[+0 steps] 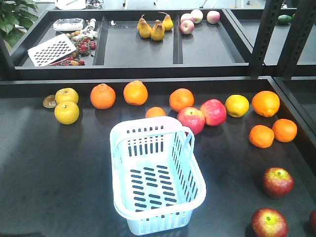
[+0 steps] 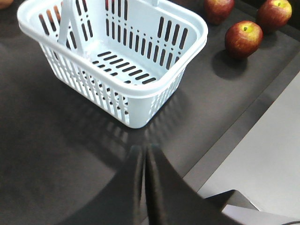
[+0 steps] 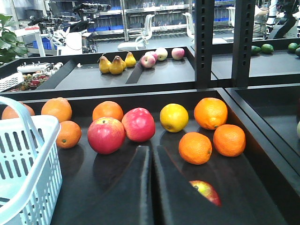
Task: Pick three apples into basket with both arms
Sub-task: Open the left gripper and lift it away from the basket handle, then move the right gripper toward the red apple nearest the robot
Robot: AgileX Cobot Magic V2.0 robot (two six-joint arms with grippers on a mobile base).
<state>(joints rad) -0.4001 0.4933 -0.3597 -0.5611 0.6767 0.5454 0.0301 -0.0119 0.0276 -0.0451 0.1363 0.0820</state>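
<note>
Two dark red apples [image 1: 277,182] [image 1: 269,223] lie at the front right of the black table, and a third shows as a sliver at the right edge [image 1: 313,217]. The pale blue basket [image 1: 158,223] stands empty in the middle. In the left wrist view, my left gripper [image 2: 144,152] is shut on nothing, just short of the basket [image 2: 136,112], with three apples [image 2: 243,39] [image 2: 273,12] [image 2: 219,8] beyond it. My right gripper [image 3: 152,149] is shut and empty. One apple [image 3: 206,191] is partly hidden behind its right finger. Only a dark sliver of my left arm shows in the front view, at the bottom left edge.
Two pink-red apples [image 1: 191,120] [image 1: 213,112], several oranges [image 1: 261,136] and yellow fruit [image 1: 66,112] lie behind and beside the basket. A raised black ledge [image 1: 148,81] bounds the table at the back, with trays of pears [image 1: 153,28] beyond. Black posts [image 1: 261,34] stand at the right.
</note>
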